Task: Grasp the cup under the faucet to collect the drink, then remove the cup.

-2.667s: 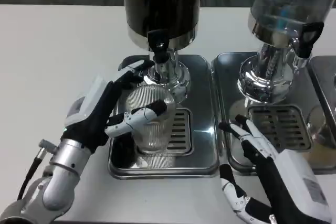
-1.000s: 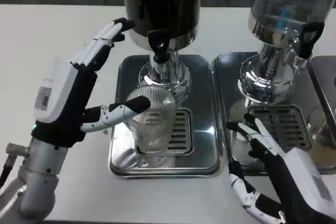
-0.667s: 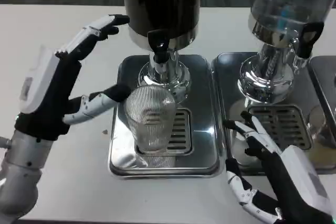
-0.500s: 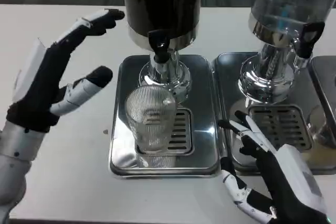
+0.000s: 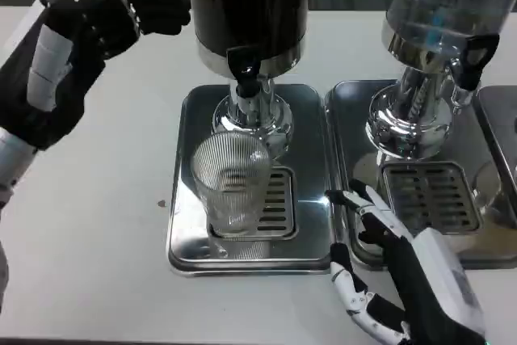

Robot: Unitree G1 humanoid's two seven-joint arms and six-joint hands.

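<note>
- Nearest: right hand (image 5: 400, 268), fingers spread and empty, low beside the tray's (image 5: 187, 252) front right corner.
- Next: ribbed cup (image 5: 232, 183) upright on the tray grate, just below the faucet (image 5: 246, 78); left of that hand, long axis vertical.
- Farthest: left hand (image 5: 77, 34) raised beside the dark dispenser (image 5: 249, 6), well apart from cup, holding nothing; fingers apparently curled, palm side hard to read.
- Cup contents: cannot tell.

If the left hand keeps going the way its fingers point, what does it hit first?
Probably the dark dispenser tank: the left hand points right, toward its side, well above the cup. Depth is unclear.
</note>
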